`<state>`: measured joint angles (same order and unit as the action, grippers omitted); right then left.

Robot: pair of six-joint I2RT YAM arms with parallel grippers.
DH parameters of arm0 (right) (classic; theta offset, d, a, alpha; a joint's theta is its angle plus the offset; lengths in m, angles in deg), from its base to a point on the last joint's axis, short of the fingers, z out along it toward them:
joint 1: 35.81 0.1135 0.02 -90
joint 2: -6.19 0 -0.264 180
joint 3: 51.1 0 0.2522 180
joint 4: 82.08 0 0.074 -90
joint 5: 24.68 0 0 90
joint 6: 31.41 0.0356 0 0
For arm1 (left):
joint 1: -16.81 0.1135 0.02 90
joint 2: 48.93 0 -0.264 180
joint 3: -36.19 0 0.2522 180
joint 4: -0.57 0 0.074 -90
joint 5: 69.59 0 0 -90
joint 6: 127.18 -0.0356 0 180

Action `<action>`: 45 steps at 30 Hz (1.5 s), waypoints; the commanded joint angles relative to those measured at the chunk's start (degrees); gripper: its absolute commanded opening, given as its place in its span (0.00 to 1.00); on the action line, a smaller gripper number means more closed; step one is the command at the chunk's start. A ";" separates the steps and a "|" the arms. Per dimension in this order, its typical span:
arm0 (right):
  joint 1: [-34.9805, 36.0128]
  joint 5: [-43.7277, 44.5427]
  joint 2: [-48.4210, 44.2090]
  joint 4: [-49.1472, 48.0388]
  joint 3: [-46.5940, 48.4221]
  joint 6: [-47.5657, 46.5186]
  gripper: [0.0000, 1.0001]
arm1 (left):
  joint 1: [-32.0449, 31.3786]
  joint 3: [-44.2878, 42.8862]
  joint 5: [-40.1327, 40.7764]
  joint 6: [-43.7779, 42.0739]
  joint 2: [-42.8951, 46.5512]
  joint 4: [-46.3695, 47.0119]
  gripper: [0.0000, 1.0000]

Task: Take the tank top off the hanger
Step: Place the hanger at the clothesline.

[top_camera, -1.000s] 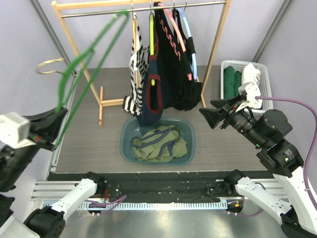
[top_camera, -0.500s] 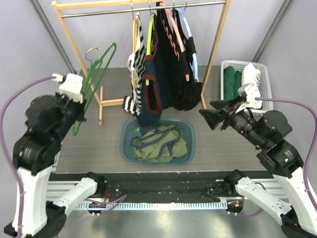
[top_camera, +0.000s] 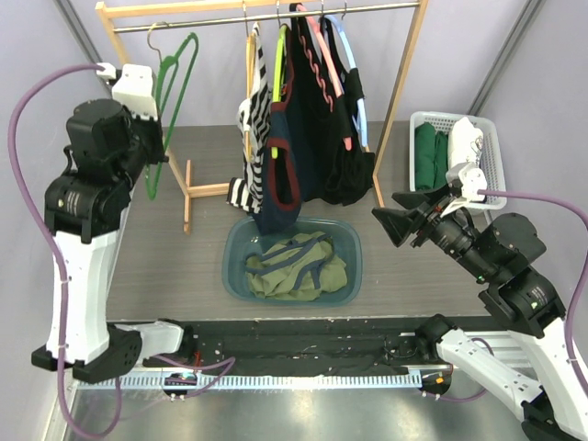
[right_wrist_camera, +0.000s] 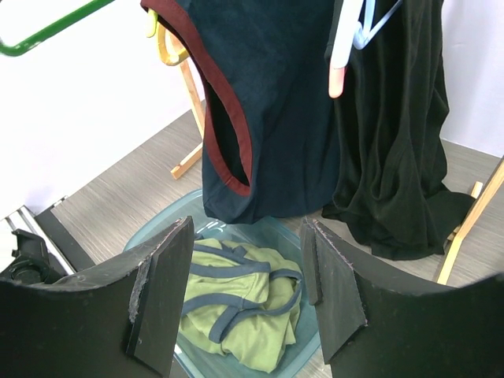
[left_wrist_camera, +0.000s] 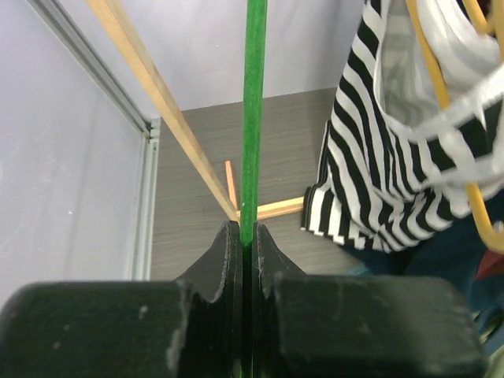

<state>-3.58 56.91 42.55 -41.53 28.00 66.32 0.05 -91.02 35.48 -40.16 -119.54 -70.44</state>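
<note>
The left fingers [left_wrist_camera: 224,264] are clamped on a bar of the bare green hanger [top_camera: 175,73], held up beside the left end of the wooden rack [top_camera: 276,9]. The olive tank top [top_camera: 296,266] lies crumpled in the blue basin [top_camera: 234,248] on the table [top_camera: 165,266]. The right fingers [right_wrist_camera: 161,291] stand apart and empty, to the right of the basin.

The top camera looks down from behind the arms onto the wooden rack [top_camera: 401,101] and the blue tub [top_camera: 354,241]. The left wrist camera, close behind the left gripper [left_wrist_camera: 242,236], faces the striped top [left_wrist_camera: 370,173] along the green hanger [left_wrist_camera: 251,118]. The right wrist camera looks past the right gripper [right_wrist_camera: 246,236] at the same tub.
</note>
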 commanded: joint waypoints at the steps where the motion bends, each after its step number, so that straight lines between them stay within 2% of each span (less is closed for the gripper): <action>1: -0.06 1.28 -1.11 -0.77 0.84 -0.43 0.64 | 6.02 -5.37 -7.13 7.79 -4.71 1.19 0.00; 2: -0.15 1.37 -1.20 -0.51 0.84 -0.52 0.64 | 8.73 -6.25 -8.81 8.77 -5.58 0.57 0.00; 6: -0.06 1.29 -1.47 -0.42 0.67 -0.70 0.64 | 11.91 -9.33 -14.01 10.98 -8.23 1.08 0.00; 14: -0.06 0.14 -1.03 -0.68 0.05 -0.26 0.64 | 12.01 -11.44 -20.25 13.53 -9.98 3.99 0.00; 31: -0.06 0.76 -2.08 0.02 -0.57 -0.17 0.63 | 12.53 -18.21 -19.38 17.92 -16.84 1.27 0.00; 45: -0.06 0.58 -3.22 0.37 -1.44 0.10 0.62 | 12.62 -17.77 -16.39 18.63 -17.98 1.53 0.00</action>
<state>-3.58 57.29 40.36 -39.89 26.58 66.32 12.23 -107.63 17.60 -22.35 -137.57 -71.25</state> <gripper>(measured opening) 0.624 0.046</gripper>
